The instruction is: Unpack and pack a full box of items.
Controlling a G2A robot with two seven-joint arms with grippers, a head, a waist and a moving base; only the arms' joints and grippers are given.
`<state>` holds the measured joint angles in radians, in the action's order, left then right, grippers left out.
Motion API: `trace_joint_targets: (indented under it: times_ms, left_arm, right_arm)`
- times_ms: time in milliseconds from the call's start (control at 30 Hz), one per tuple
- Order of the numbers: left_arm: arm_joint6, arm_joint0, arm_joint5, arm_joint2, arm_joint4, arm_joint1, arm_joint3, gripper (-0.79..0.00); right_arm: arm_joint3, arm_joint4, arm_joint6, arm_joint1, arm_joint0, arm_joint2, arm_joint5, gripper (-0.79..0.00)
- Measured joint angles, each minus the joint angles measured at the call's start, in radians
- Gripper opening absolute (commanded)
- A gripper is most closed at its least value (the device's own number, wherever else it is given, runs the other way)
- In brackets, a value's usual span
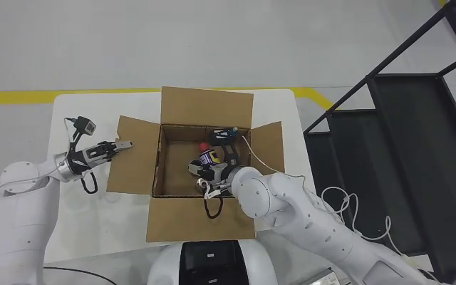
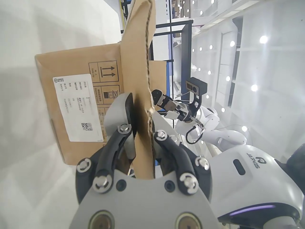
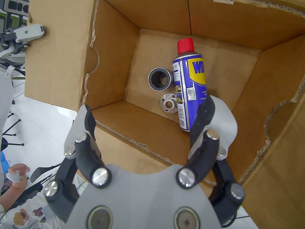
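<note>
The box [image 1: 206, 105] sits at the centre of the white worktop [image 1: 85, 114] with all four flaps folded outward.

**Left arm.** The left end effector [image 2: 140, 110] is at the box's 9 o'clock side. Its fingers [image 2: 119, 110] are pressed together on the free edge of the side flap [image 1: 132, 164], with cardboard passing between the pads. Judgement: this grip pins the flap outward so it cannot fall across the opening, and it steadies the carton while the other arm works inside.

**Right arm.** This arm enters from 5 o'clock. The right end effector [image 3: 147, 107] hangs over the opening, spread wide and gripping nothing. One finger pad overlaps the lower body of the spray can [image 3: 190, 82]. Whether the pad touches the can cannot be told.

**Contents.** Three items lie on the box floor.
- The spray can is blue and yellow with a red cap, lying on its side near the middle of the box.
- A dark ring [image 3: 159, 79] lies just beside the can, bore facing up.
- A metal flange [image 3: 169, 103] lies just beside the can and close to the ring.

**Assessment.**
- The can is likely the item being worked on, since the open fingers bracket it.
- The pictures do not settle whether it is being taken out or has just been set in.
- With few items inside, the box is far from full.

**Risks.**
- One pad nudging the can before the other closes could roll it against the flange.
- The can's smooth round wall calls for a centred squeeze.
</note>
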<state>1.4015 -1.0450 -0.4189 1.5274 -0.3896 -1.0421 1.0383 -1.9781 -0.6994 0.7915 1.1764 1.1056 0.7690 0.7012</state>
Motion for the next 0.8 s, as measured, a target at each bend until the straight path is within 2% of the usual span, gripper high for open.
trace_joint_targets:
  times_ms: [267,300,333,367,600,800]
  left_arm:
    - [-0.027,-0.177,-0.027,0.104,-0.058,0.031,0.105,-0.785]
    - [-0.031,-0.192,-0.029,0.114,-0.062,0.033,0.112,-0.751]
    - [-0.037,-0.209,-0.031,0.126,-0.066,0.036,0.122,-0.406]
    - [-0.04,-0.22,-0.031,0.134,-0.07,0.038,0.13,0.0]
    - [-0.073,-0.263,-0.039,0.184,-0.127,0.047,0.188,0.0]
    - [-0.173,-0.325,-0.074,0.282,-0.201,0.055,0.293,0.0]
  right_arm:
    - [0.0,0.0,0.0,0.0,0.0,0.0,0.0,0.0]
    - [0.0,0.0,0.0,0.0,0.0,0.0,0.0,0.0]
    - [0.0,0.0,0.0,0.0,0.0,0.0,0.0,0.0]
    - [0.0,0.0,0.0,0.0,0.0,0.0,0.0,0.0]
    - [0.0,0.0,0.0,0.0,0.0,0.0,0.0,0.0]
    - [0.0,0.0,0.0,0.0,0.0,0.0,0.0,0.0]
